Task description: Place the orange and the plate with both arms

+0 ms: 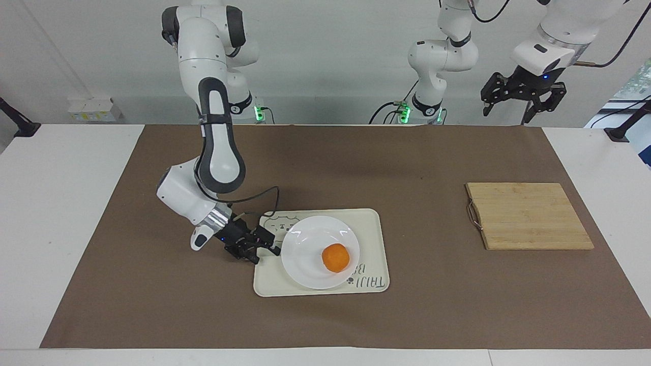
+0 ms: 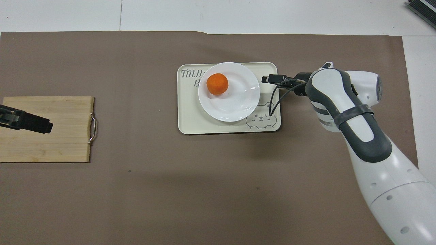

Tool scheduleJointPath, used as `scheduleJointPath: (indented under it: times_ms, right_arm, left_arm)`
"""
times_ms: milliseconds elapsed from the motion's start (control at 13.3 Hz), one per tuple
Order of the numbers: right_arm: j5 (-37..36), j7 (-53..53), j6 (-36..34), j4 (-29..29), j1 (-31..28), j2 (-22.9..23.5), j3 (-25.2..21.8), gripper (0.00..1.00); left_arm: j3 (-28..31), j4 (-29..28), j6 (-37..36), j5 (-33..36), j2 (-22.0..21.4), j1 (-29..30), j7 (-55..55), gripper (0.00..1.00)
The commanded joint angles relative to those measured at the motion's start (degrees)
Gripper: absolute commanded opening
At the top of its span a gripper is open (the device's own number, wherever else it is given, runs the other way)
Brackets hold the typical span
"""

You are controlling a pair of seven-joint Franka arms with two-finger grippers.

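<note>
Brown-covered tabletop (image 1: 356,168): orange (image 1: 335,257) on plate (image 1: 305,254); right gripper (image 1: 264,250) beside plate, jaws apart, empty; left gripper (image 1: 522,94) aloft, jaws open, empty.

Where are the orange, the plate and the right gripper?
orange (image 1: 335,257), facing view, middle of the fruit.
plate (image 1: 305,244), facing view, bare white inner surface.
right gripper (image 1: 264,250), facing view, between the tips, beside the plate's rim.
</note>
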Motion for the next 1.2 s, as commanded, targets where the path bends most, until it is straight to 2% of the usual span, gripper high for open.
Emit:
scheduleJointPath:
  times_ms: [0, 300, 450, 901, 1126]
  right_arm:
    - [-13.71, 8.60, 3.75, -0.41, 0.64, -1.86, -0.36, 1.00]
    - [-33.92, 23.80, 1.31, -0.76, -0.32, -6.86, -0.80, 1.00]
    - [-42.82, 28.38, -6.84, -0.41, -0.76, -10.90, -1.67, 1.00]
    - [-51.54, 31.39, -26.01, -0.23, -1.82, -23.21, -4.22, 1.00]
    - [-52.08, 31.48, -34.09, 1.16, -2.69, -27.78, -5.28, 1.00]
  left_arm:
    - [0.28, -0.31, 1.96, -0.74, -0.61, 0.16, -0.73, 1.00]
    - [0.89, -0.67, 1.26, -0.74, -0.88, 0.42, -0.73, 1.00]
    - [0.89, -0.67, 1.26, -0.74, -0.88, 0.34, -0.82, 1.00]
    - [0.98, -0.67, 1.26, -0.74, -0.88, 0.42, -0.82, 1.00]
    - [0.98, -0.75, 0.82, -0.74, -0.97, 0.42, -0.91, 1.00]
